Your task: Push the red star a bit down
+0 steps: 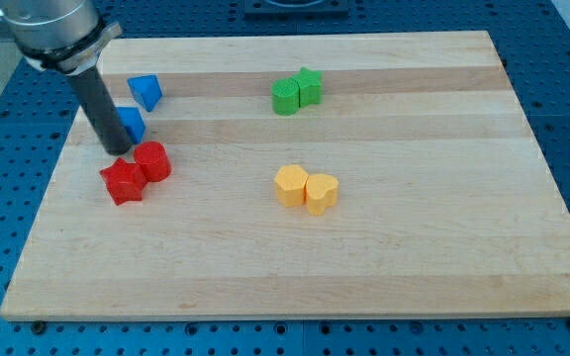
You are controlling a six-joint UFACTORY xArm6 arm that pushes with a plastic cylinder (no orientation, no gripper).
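The red star (124,182) lies on the wooden board (384,267) at the view's left. A red round block (153,161) touches its upper right side. My tip (120,151) stands just above the red star, close to its top edge and just left of the red round block. Whether the tip touches the star cannot be told. The rod slants up toward the view's top left.
A blue block (132,125) sits right beside the rod, partly hidden by it, and a blue triangle-like block (145,91) lies above it. Two green blocks (296,91) touch at top centre. Two yellow blocks (306,188) touch in the middle.
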